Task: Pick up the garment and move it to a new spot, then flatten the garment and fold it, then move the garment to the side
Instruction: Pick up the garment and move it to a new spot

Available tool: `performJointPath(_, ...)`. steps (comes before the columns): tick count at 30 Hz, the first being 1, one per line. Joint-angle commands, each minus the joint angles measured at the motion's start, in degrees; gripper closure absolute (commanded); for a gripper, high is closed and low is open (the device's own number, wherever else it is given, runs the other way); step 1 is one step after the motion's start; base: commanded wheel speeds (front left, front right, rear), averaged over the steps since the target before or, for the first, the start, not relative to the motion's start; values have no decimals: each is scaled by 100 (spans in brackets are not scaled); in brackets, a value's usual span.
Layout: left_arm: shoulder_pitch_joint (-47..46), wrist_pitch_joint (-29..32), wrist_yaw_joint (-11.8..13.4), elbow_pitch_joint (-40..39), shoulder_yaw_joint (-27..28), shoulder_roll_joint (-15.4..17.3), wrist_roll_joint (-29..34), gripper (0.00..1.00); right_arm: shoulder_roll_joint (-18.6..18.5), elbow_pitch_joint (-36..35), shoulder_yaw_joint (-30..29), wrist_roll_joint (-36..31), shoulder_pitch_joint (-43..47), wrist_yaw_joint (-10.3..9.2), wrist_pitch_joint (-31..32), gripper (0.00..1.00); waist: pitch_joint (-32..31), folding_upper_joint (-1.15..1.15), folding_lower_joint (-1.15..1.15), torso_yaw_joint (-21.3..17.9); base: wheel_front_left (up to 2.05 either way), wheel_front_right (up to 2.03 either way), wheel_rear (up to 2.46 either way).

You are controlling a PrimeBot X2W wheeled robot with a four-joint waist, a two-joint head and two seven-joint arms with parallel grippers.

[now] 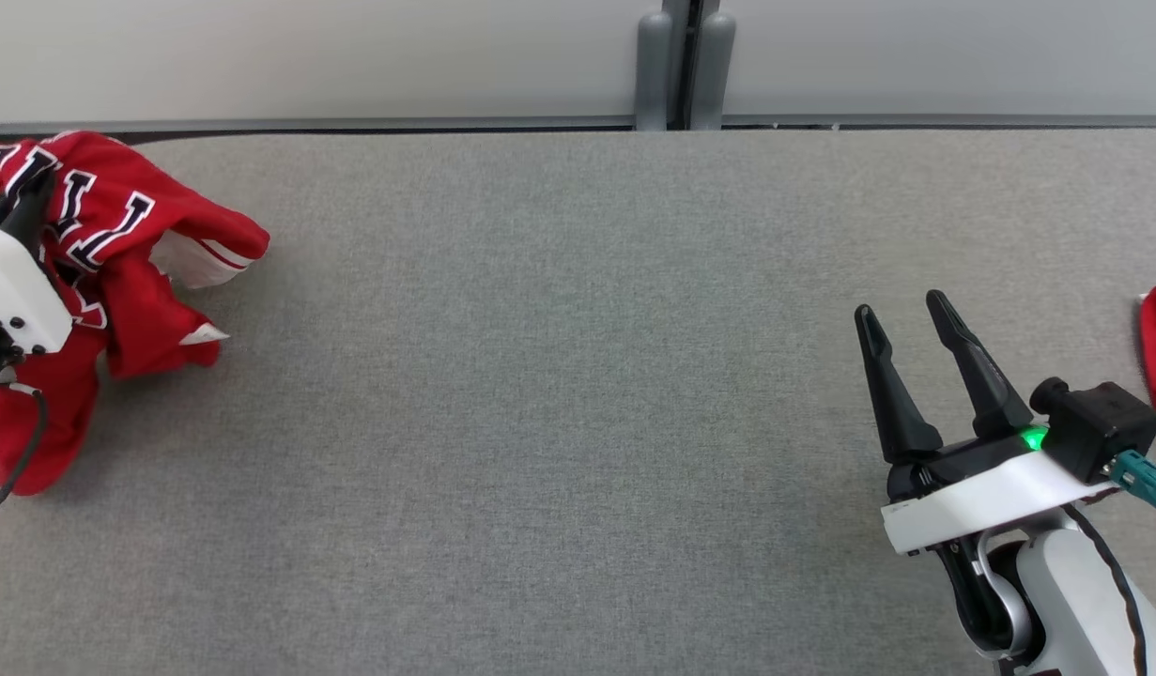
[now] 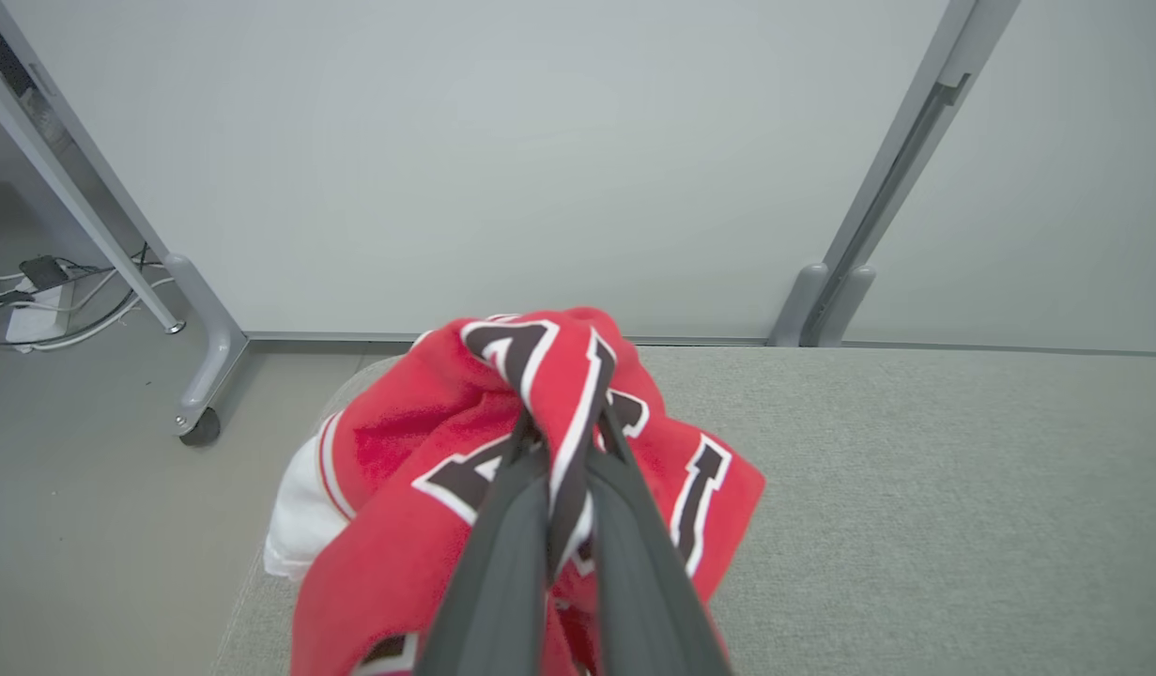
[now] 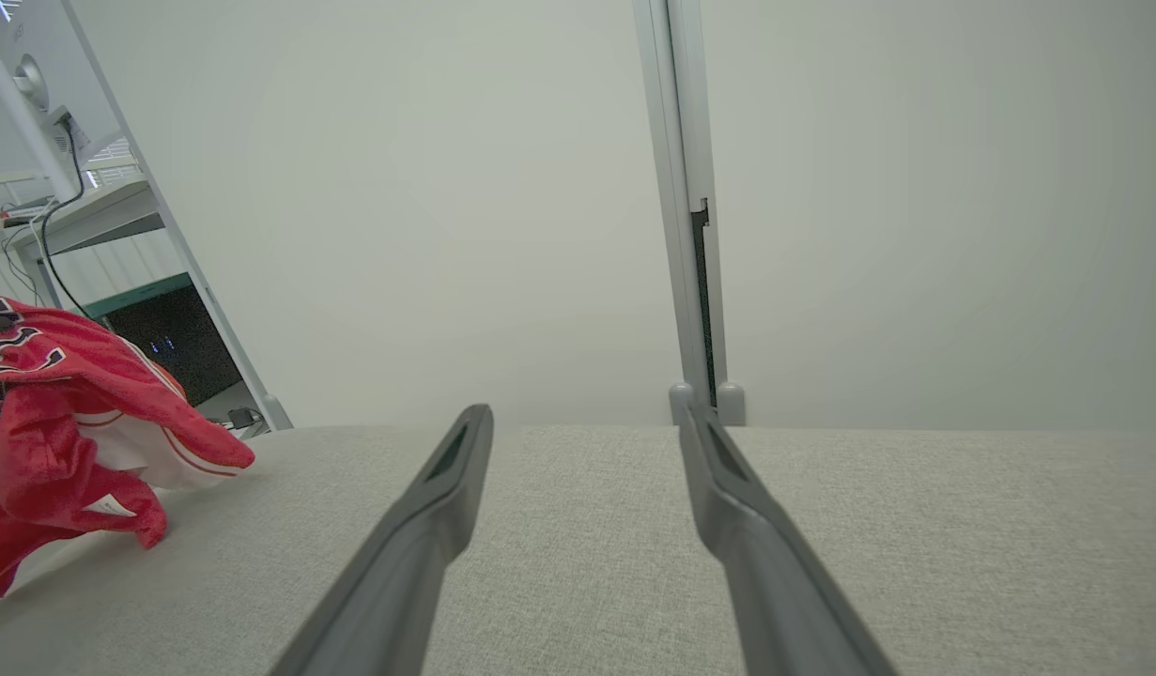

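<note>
Garment [image 1: 117, 282], upper left: soft red cloth, matt, slightly fuzzy, with black-and-white lettering. Table [image 1: 559, 376]: grey woven fabric covering, matt, finely textured. Right gripper [image 1: 901, 307], lower right: matt dark plastic fingers [image 1: 892, 394], smooth white housing.

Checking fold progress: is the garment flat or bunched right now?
Bunched. The garment is in crumpled folds at the left edge of the table, with the left gripper shut on a pinch of it.
</note>
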Motion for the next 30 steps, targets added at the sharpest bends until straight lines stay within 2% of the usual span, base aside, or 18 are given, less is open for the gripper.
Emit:
performJointPath(1, -30, -16, -5, -109, -37, 52, 13, 100, -7, 12, -27, 25, 71, 2, -7, 0, -229, 0, 0, -164, 0, 0, 0)
performJointPath(8, 33, 136, 11, -1361, -397, 4, 15, 100, 33, -16, -200, 13, 255, 2, -4, 0, -572, 0, 0, -541, 0, 0, 0)
performJointPath(15, 292, 417, 240, -2612, -648, -320, -98, 100, 19, -145, -388, -37, 296, 2, -5, 0, -512, 0, 0, -978, 0, 0, 0)
performJointPath(19, 635, 259, 379, -3070, -971, -598, 131, 100, 39, -197, -448, -57, 317, 2, -5, 0, -390, 0, 0, -1195, 0, 0, 0)
performJointPath(22, 963, -75, 530, -3085, -1298, -934, 404, 100, 78, -203, -465, -58, 331, 2, -5, 0, -314, 0, 0, -1328, 0, 0, 0)
performJointPath(25, 1283, -392, 622, -2716, -1618, -1254, 600, 100, 91, -212, -418, -52, 275, 2, -4, 0, -223, 0, 0, -1441, 0, 0, 0)
performJointPath(30, 1566, -841, 520, -1675, -2012, -1730, 728, 100, 66, -157, -403, -33, 254, 2, -5, 0, -165, 0, 0, -1511, 0, 0, 0)
